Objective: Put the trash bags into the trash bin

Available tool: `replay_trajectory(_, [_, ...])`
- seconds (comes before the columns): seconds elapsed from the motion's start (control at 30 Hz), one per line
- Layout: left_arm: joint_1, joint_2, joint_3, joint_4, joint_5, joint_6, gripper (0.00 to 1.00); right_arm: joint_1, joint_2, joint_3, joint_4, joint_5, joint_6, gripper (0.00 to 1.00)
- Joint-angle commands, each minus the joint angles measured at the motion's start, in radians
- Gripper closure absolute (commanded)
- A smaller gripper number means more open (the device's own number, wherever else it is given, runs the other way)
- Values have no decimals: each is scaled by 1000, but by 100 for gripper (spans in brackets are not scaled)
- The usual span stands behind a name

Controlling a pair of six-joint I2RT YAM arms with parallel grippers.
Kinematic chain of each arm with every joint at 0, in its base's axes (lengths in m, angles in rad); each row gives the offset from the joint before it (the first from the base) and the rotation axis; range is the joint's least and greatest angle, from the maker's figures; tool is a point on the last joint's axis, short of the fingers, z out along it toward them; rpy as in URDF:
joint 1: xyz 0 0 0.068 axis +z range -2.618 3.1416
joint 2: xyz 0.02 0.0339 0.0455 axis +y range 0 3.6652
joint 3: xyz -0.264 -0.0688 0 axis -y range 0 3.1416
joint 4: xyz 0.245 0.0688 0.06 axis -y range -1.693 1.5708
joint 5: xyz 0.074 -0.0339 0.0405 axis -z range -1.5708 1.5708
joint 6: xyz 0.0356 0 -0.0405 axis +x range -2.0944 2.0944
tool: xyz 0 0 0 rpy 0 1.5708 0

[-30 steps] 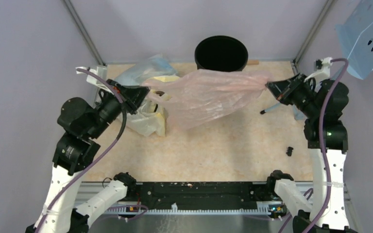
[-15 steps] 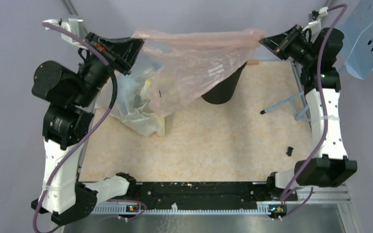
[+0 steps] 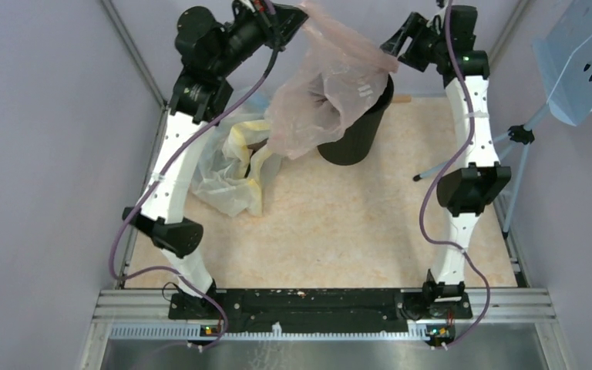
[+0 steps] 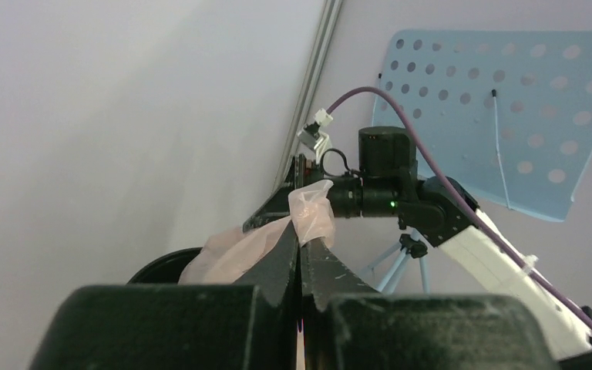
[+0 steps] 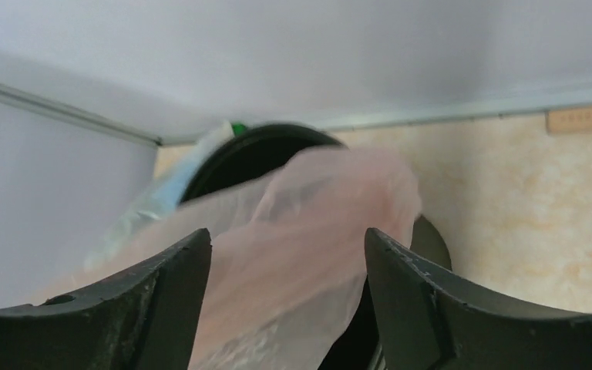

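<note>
The pale pink trash bag (image 3: pixel 327 85) hangs from my left gripper (image 3: pixel 297 14), high at the back, and drapes over the rim of the black trash bin (image 3: pixel 352 137). In the left wrist view the left gripper (image 4: pixel 302 240) is shut, pinching the bag's (image 4: pixel 312 210) top edge, with the bin's rim (image 4: pixel 154 268) below. My right gripper (image 3: pixel 391 48) hovers above the bin's right side. In the right wrist view it (image 5: pixel 287 248) stands open, with the pink film (image 5: pixel 316 208) loose between its fingers (image 5: pixel 189 266) over the bin's mouth (image 5: pixel 235 158).
A heap of clear and yellowish bags (image 3: pixel 227 173) lies at the left of the table, beside the bin. A light blue perforated stand (image 3: pixel 582 58) on a tripod (image 3: pixel 518 135) stands at the right. A small wooden piece (image 3: pixel 402 99) lies by the back wall.
The left gripper rose and both arms swung toward the back, carrying the stretched bag over the bin. The right gripper has opened and let go of its end; the bag now hangs from the left gripper.
</note>
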Motion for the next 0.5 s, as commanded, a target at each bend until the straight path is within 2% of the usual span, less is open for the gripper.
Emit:
replay_trajectory(0.0, [2, 94, 134, 133, 60, -58, 100, 24, -117, -82, -127, 126, -160, 24])
replay_trajectory(0.1, [1, 131, 126, 174, 37, -59, 100, 24, -290, -332, 42, 118, -202, 17])
replay_trajectory(0.17, [1, 132, 101, 204, 25, -57, 100, 23, -340, -404, 89, 77, -229, 18])
replay_trajectory(0.27, [1, 119, 51, 261, 23, -69, 100, 35, -334, -404, 79, -4, -251, 25])
replay_trajectory(0.47, [0, 62, -39, 334, 33, -100, 100, 118, -206, -234, -9, 42, -296, 45])
